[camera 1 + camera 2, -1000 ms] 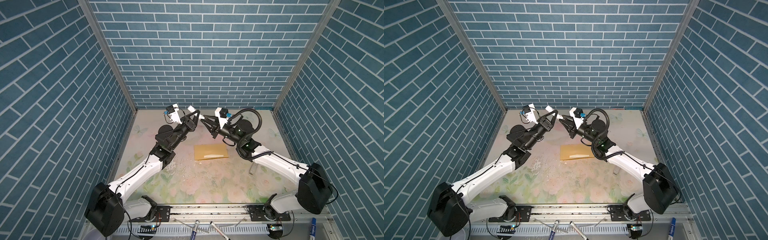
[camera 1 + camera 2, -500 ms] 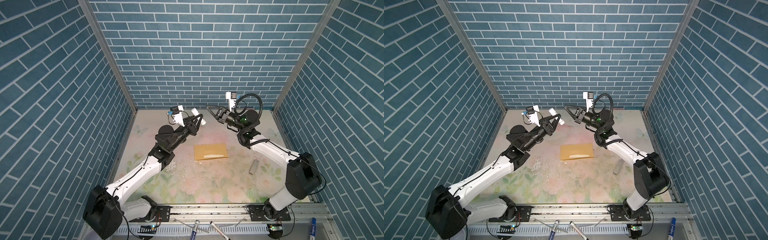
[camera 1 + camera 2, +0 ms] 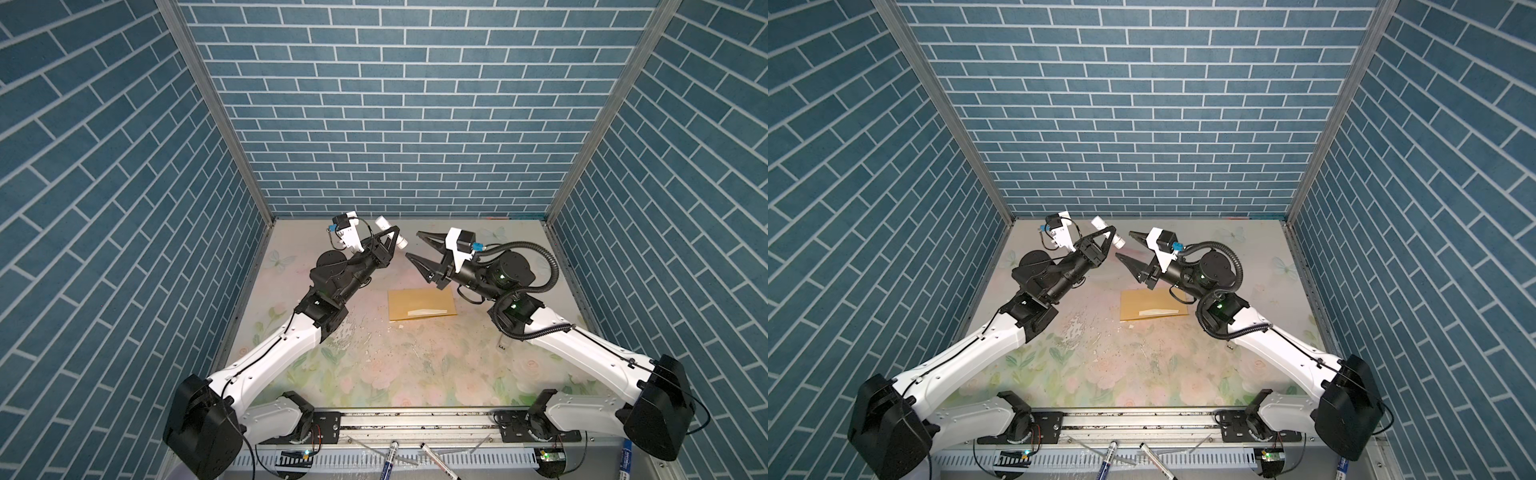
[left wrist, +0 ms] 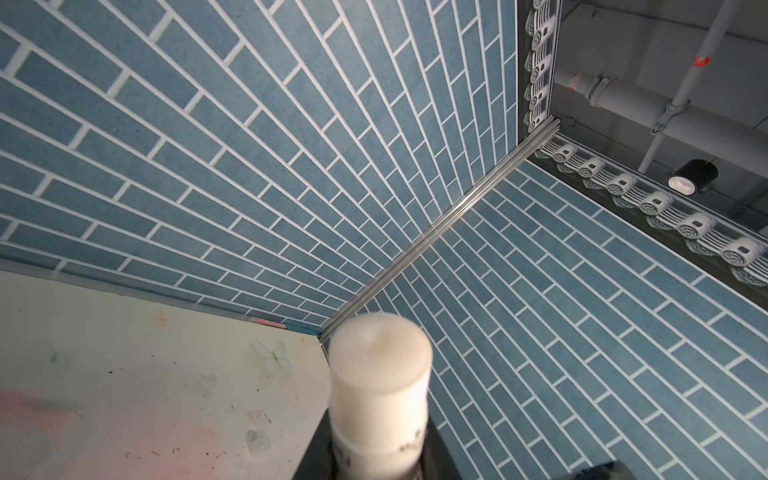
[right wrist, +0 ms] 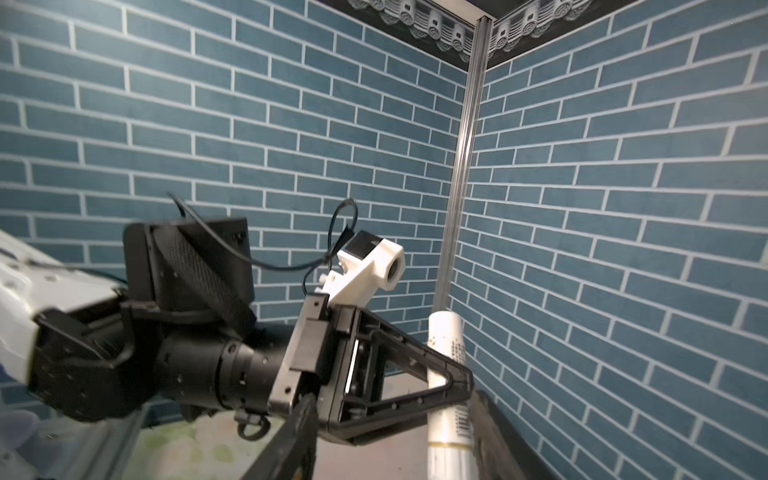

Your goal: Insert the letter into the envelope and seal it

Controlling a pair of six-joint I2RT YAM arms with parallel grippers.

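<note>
– On the table (image 3: 415,365), where's the envelope (image 3: 422,303)?
– Flat, long axis crosswise, below both raised grippers, nearer the right arm (image 3: 573,353). Its right gripper (image 3: 412,244) gapes empty; the left gripper (image 3: 392,237) clamps a white tube (image 3: 382,224).

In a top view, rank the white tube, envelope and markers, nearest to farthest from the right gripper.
1. white tube, held in the left gripper, opposite.
2. envelope, flat on the table.
3. markers, by the front rail.
</note>
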